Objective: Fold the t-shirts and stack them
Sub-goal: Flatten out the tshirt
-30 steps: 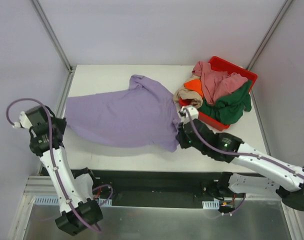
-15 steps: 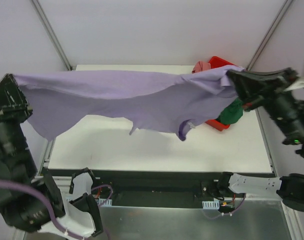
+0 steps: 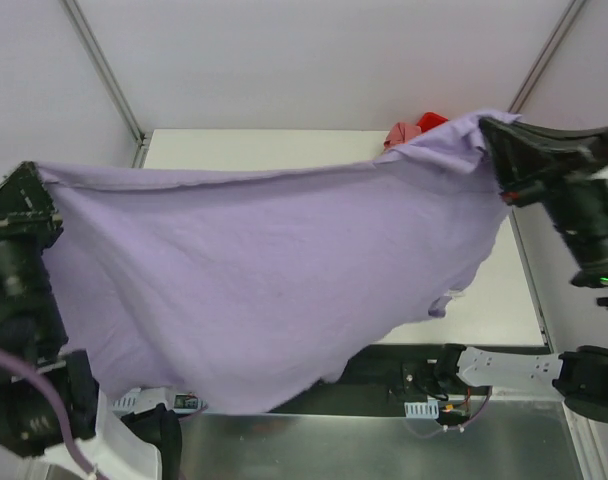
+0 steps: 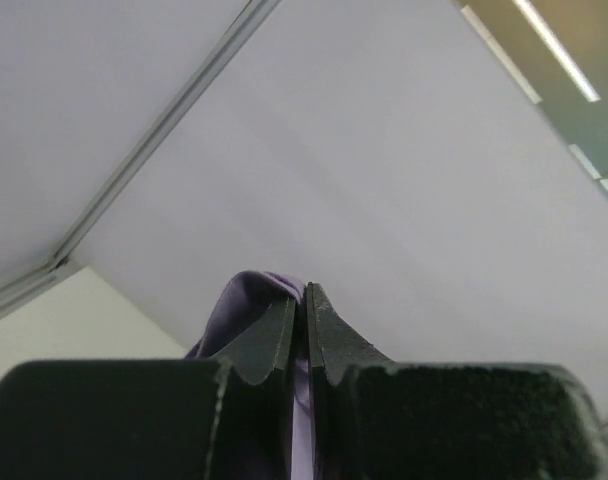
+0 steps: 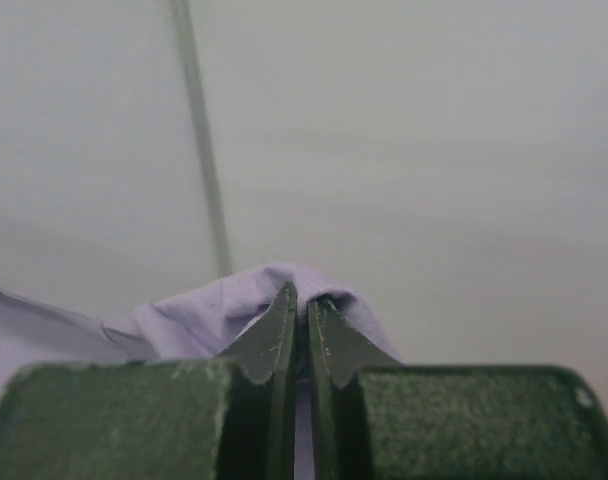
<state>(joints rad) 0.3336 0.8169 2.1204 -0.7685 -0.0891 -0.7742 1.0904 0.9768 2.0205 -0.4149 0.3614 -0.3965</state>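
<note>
Both arms pair white shells with black joint housings. The left arm [image 3: 19,295] shows bulky black cylindrical housings above a white shell, with a purple cable [image 3: 29,375] running along it. The right arm [image 3: 584,235] is black at its upper end, carries a small green light [image 3: 596,281], and has a white link [image 3: 504,365] that meets a black joint. The left gripper [image 4: 306,300] and right gripper [image 5: 299,300] each have two matte dark fingers that taper to thin wedge tips, mounted on grainy blocks.

White table [image 3: 244,150], red bin [image 3: 431,121] far right
</note>
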